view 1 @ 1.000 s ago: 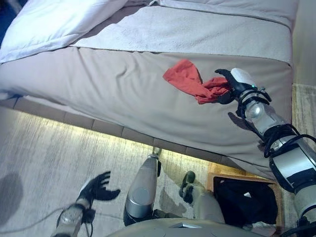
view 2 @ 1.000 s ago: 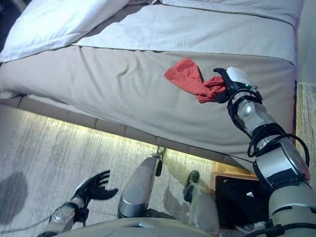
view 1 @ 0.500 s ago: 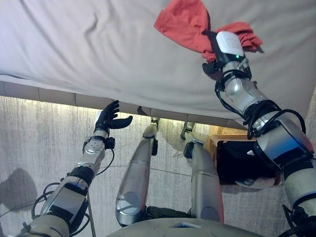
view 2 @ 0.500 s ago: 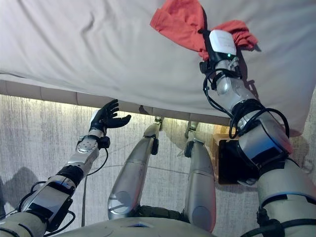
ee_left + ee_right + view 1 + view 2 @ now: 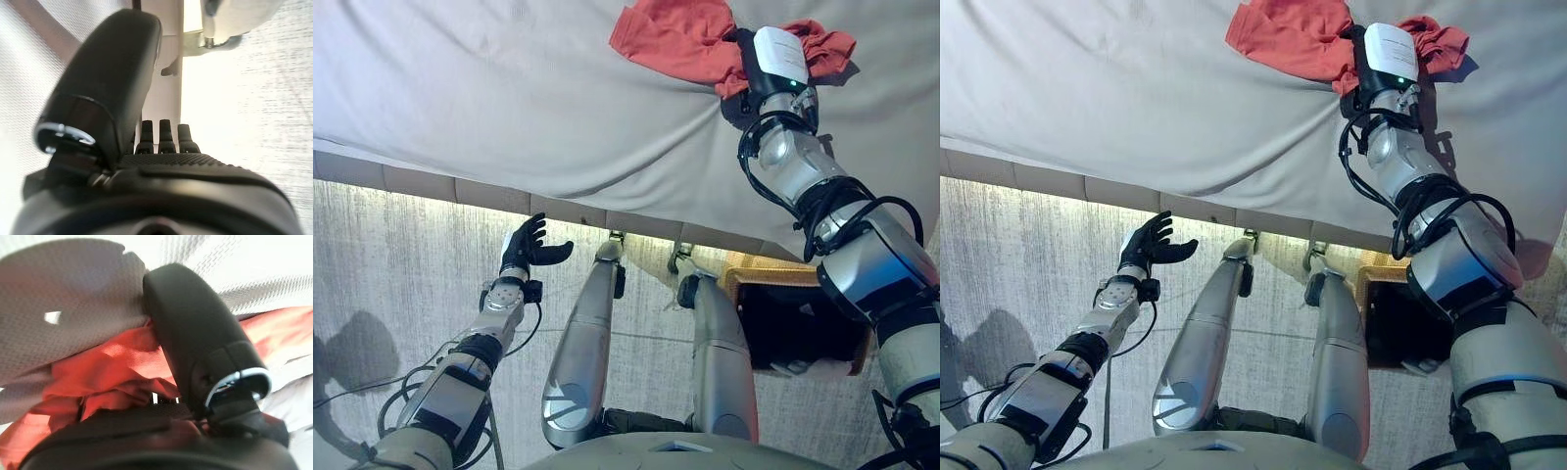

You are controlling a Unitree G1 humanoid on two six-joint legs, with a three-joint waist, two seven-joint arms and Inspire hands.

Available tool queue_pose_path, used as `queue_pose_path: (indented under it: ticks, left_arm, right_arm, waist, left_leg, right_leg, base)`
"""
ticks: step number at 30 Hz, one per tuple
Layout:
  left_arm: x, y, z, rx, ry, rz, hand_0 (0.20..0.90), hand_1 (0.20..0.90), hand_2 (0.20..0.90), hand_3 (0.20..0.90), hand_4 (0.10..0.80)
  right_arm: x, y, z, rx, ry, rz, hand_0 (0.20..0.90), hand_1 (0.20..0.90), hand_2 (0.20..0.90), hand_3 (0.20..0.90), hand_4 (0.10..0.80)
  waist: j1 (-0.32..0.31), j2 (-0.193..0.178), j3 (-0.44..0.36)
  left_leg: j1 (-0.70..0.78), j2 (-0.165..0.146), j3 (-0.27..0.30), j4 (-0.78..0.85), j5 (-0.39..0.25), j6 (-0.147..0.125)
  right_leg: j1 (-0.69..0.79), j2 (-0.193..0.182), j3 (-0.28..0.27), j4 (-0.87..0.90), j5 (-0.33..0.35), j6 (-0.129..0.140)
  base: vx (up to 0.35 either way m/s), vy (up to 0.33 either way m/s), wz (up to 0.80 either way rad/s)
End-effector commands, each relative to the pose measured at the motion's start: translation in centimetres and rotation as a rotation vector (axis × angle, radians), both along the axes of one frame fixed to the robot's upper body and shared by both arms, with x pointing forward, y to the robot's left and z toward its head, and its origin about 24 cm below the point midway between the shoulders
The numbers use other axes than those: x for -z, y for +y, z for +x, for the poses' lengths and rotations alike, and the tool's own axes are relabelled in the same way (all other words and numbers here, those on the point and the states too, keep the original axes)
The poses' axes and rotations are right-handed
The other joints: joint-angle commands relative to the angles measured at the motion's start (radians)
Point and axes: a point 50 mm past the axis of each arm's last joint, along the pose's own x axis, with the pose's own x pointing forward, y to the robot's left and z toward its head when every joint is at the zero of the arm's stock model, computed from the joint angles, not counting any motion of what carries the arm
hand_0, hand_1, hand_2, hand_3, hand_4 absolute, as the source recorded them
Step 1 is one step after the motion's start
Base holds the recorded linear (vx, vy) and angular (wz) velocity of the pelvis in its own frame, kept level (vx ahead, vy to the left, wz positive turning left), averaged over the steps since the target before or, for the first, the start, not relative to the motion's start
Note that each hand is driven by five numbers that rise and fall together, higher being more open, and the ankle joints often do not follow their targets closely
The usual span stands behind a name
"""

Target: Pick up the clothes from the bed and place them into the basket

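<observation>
A red cloth [image 5: 675, 39] lies crumpled on the grey bed [image 5: 509, 98], far from its front edge. My right hand [image 5: 778, 54] lies across the cloth's right part, with red folds showing on both sides of it. In the right wrist view the thumb [image 5: 195, 338] curls over the bunched red cloth [image 5: 98, 367] and the fingers dig into it. My left hand [image 5: 527, 247] hangs open over the floor just below the bed's edge, holding nothing; the left wrist view shows its straight fingers [image 5: 167, 134]. The wicker basket [image 5: 754, 266] with a dark lining stands on the floor at the lower right.
A strip of light runs under the bed's front edge [image 5: 431, 181]. Pale carpet [image 5: 391, 274] covers the floor to the left. The basket stands close against the bed's hanging cover [image 5: 724, 211].
The camera has tilted down, so the whole scene has shifted. My right hand has moved from the cloth's right end onto its middle. My left hand has come down nearer the bed's edge.
</observation>
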Motion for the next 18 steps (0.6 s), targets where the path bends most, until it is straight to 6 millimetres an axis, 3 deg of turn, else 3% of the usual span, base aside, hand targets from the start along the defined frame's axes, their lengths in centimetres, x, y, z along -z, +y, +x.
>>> queue_pose_path:
  ticks: [1, 2, 10, 15, 16, 17, 18]
  left_arm:
    - [0.6, 2.0, -1.3, -0.079, 0.022, -0.002, 0.900, 0.900, 0.900, 0.900, 0.800]
    - [0.6, 2.0, -1.3, -0.073, 0.022, 0.001, 0.900, 0.900, 0.900, 0.900, 0.800]
    - [2.3, 1.8, -2.6, -0.064, 0.110, 0.027, 0.900, 0.900, 0.900, 0.900, 0.800]
    - [2.0, 2.8, -2.3, -0.076, 0.119, 0.022, 0.900, 0.900, 0.900, 0.900, 0.800]
    - [1.8, 3.1, -2.1, -0.074, 0.121, 0.021, 0.900, 0.900, 0.900, 0.900, 0.800]
    - [1.6, 3.4, -2.1, -0.072, 0.121, 0.020, 0.900, 0.900, 0.900, 0.900, 0.800]
    - [1.6, 3.5, -2.0, -0.072, 0.121, 0.019, 0.900, 0.900, 0.900, 0.900, 0.800]
  right_arm:
    - [-2.4, -5.8, -1.5, 0.181, -0.149, 0.126, 0.300, 0.300, 0.300, 0.200, 0.100]
    - [-2.1, -6.0, -1.6, 0.181, -0.148, 0.142, 0.300, 0.300, 0.300, 0.200, 0.100]
    - [1.3, -7.5, -2.0, 0.165, -0.003, 0.267, 0.300, 0.300, 0.300, 0.200, 0.100]
    - [2.0, -7.0, -1.5, 0.123, 0.091, 0.268, 0.300, 0.300, 0.300, 0.200, 0.100]
    - [1.8, -6.8, -1.4, 0.112, 0.096, 0.272, 0.575, 0.575, 0.575, 0.521, 0.421]
    - [1.5, -6.4, -1.2, 0.095, 0.104, 0.278, 0.900, 0.900, 0.900, 0.900, 0.800]
    - [1.4, -6.3, -1.2, 0.092, 0.105, 0.276, 0.900, 0.900, 0.900, 0.900, 0.800]
  waist:
    - [0.011, 0.007, -0.066]
    - [0.011, 0.004, -0.069]
    - [0.006, -0.022, -0.168]
    - [0.014, -0.011, -0.170]
    - [0.014, -0.007, -0.165]
    - [0.014, -0.003, -0.159]
    - [0.014, -0.002, -0.158]
  left_leg:
    - [0.077, 0.046, -0.014, -0.045, -0.062, -0.015]
    - [0.084, 0.048, -0.006, -0.068, -0.027, -0.013]
    - [0.280, 0.077, 0.033, -0.233, -0.004, -0.042]
    - [0.284, 0.085, 0.023, -0.264, 0.017, -0.050]
    - [0.280, 0.087, 0.023, -0.268, 0.021, -0.050]
    - [0.272, 0.087, 0.023, -0.272, 0.024, -0.050]
    - [0.269, 0.087, 0.023, -0.273, 0.026, -0.050]
  right_leg:
    - [0.102, 0.021, -0.016, -0.038, -0.024, 0.025]
    - [0.114, 0.020, -0.028, -0.066, 0.010, 0.018]
    - [0.310, 0.009, -0.032, -0.233, 0.047, 0.053]
    - [0.301, 0.015, -0.042, -0.240, 0.060, 0.047]
    - [0.294, 0.016, -0.043, -0.240, 0.062, 0.046]
    - [0.284, 0.018, -0.045, -0.239, 0.063, 0.043]
    - [0.279, 0.019, -0.044, -0.238, 0.063, 0.042]
  base:
    - [-0.058, -0.059, -0.03]
    - [-0.044, -0.048, -0.03]
    - [0.085, -0.021, -0.03]
    - [-0.011, -0.011, -0.02]
    - [-0.081, -0.001, 0.05]
    - [-0.075, 0.002, 0.04]
    - [-0.084, 0.014, 0.01]
